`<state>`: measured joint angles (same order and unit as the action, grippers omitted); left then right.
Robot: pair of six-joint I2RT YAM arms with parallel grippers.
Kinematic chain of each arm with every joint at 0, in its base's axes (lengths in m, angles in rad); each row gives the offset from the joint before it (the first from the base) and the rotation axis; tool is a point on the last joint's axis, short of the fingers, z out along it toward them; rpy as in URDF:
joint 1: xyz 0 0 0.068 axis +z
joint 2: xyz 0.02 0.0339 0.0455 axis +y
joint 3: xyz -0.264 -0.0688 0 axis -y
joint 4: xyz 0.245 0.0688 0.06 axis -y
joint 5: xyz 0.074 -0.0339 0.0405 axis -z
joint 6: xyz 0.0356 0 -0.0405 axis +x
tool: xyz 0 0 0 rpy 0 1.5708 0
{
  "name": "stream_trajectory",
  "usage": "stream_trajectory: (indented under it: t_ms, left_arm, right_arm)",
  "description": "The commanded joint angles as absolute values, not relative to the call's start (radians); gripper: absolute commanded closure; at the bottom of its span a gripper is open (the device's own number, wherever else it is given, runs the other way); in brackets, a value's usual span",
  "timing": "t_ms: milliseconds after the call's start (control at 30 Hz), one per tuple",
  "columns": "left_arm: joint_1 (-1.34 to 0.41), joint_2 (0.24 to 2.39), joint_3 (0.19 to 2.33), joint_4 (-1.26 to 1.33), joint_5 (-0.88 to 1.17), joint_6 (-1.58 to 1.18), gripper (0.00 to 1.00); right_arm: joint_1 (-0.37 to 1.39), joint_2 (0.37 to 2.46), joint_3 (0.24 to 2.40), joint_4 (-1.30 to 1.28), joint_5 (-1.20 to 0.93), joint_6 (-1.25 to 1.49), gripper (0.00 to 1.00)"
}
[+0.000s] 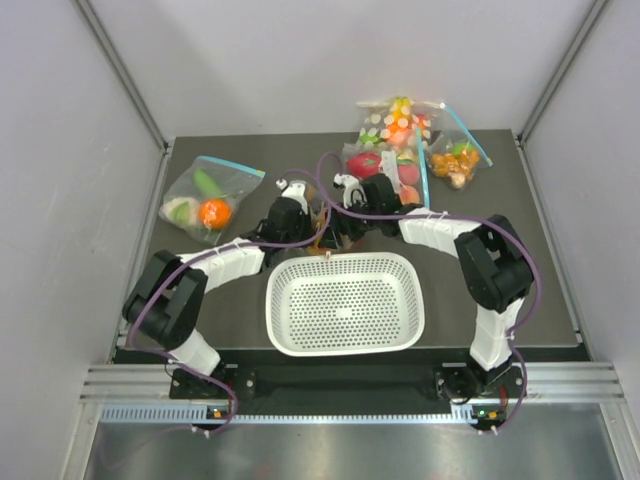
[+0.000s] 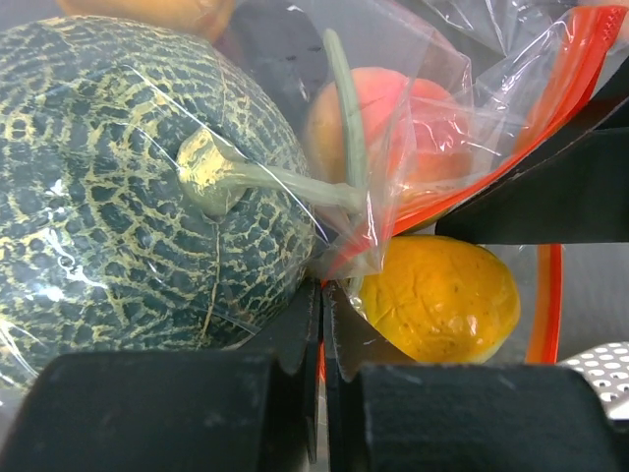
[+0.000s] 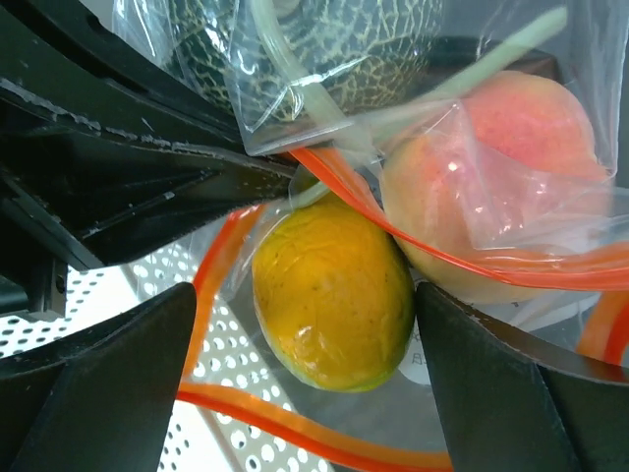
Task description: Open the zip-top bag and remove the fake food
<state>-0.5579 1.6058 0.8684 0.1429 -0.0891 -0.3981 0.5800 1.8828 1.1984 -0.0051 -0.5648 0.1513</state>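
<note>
The zip-top bag (image 2: 432,69) is clear crinkly plastic with a red-orange zip strip (image 3: 472,264), held up over the far rim of the white basket (image 1: 345,262). Its mouth gapes. My left gripper (image 2: 322,329) is shut on the bag's plastic beside the strip. Through the film I see the fake food: a dark green netted melon (image 2: 118,187), a peach (image 3: 501,187) and a yellow mango (image 3: 332,295). My right gripper (image 3: 307,339) is open, one finger on each side of the mango without touching it. From above, both grippers (image 1: 300,215) (image 1: 358,210) meet and hide most of the bag.
A blue-zipped bag of toy food (image 1: 205,200) lies at the left of the dark mat. More blue-zipped bags (image 1: 400,125) (image 1: 460,160) are piled at the back right. Grey walls close in both sides. The right fingers are just beyond the basket's far rim.
</note>
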Motion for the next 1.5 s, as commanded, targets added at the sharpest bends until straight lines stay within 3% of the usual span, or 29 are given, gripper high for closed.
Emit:
stream_trajectory:
  t_ms: [0, 300, 367, 433, 467, 633, 667, 800, 1100, 1467]
  left_arm:
    - [-0.554, 1.643, 0.870, 0.156, -0.095, -0.399, 1.00]
    - [-0.551, 1.690, 0.925, 0.164, -0.101, -0.382, 1.00]
    - [-0.549, 1.690, 0.930, 0.173, -0.095, -0.382, 1.00]
    - [-0.546, 1.684, 0.933, 0.183, -0.091, -0.385, 1.00]
    - [-0.545, 1.681, 0.934, 0.181, -0.091, -0.384, 1.00]
    - [-0.542, 1.632, 0.928, 0.189, -0.094, -0.376, 1.00]
    - [-0.543, 1.622, 0.925, 0.190, -0.097, -0.373, 1.00]
    - [-0.542, 1.556, 0.902, 0.215, -0.101, -0.367, 1.00]
    - [-0.543, 1.436, 0.874, 0.218, -0.114, -0.353, 1.00]
    - [-0.538, 1.417, 0.862, 0.207, -0.141, -0.351, 1.00]
  right_arm:
    - [0.594, 1.899, 1.236, 0.107, -0.621, 0.167, 0.08]
    - [0.594, 1.962, 1.267, 0.043, -0.565, 0.150, 0.08]
    - [0.594, 1.979, 1.267, 0.034, -0.554, 0.143, 0.12]
    - [0.594, 1.994, 1.270, 0.029, -0.551, 0.141, 0.22]
    - [0.594, 1.997, 1.269, 0.028, -0.548, 0.143, 0.35]
    - [0.584, 1.967, 1.243, 0.047, -0.499, 0.167, 0.76]
    - [0.580, 1.954, 1.235, 0.069, -0.488, 0.175, 0.88]
    - [0.543, 1.872, 1.146, 0.164, -0.440, 0.254, 0.99]
    - [0.505, 1.660, 1.037, 0.268, -0.311, 0.319, 1.00]
    - [0.454, 1.583, 0.996, 0.221, -0.229, 0.305, 1.00]
